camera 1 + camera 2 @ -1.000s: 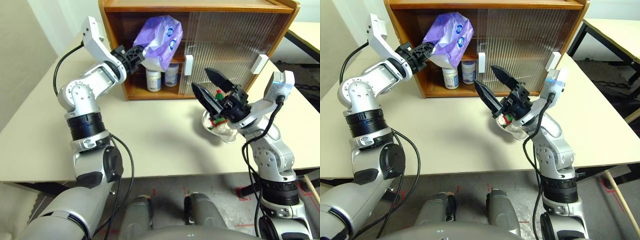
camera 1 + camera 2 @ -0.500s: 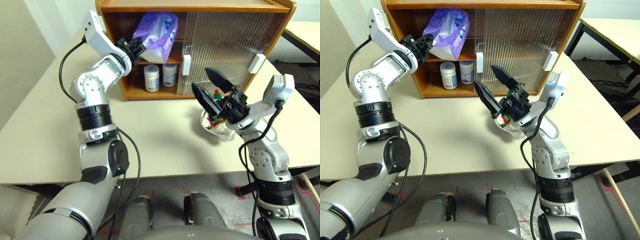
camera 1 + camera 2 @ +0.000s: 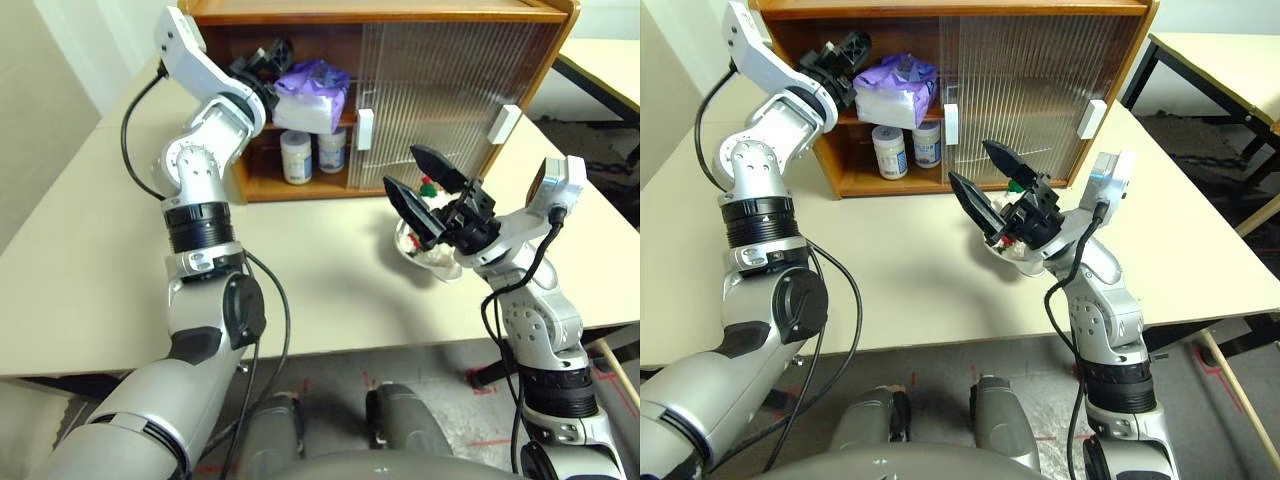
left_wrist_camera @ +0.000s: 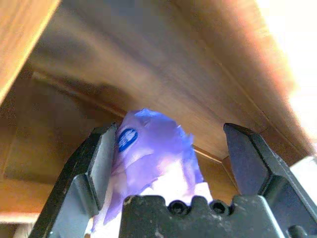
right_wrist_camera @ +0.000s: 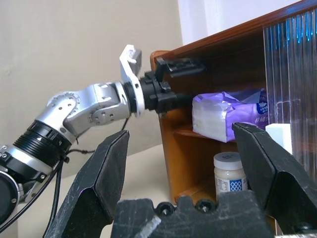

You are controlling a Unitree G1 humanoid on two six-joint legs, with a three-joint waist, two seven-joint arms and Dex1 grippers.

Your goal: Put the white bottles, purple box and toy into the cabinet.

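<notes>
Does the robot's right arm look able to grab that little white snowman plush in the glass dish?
Probably yes. The right gripper stands open just above the white snowman plush in its clear glass dish, and nothing lies between them.

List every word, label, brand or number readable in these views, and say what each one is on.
None can be read.
purple box: a blue round mark with white print, too blurred to read.
white bottles: pale blue printed labels, too small to read.
cabinet, toy, left hand, right hand: no lettering seen.
</notes>
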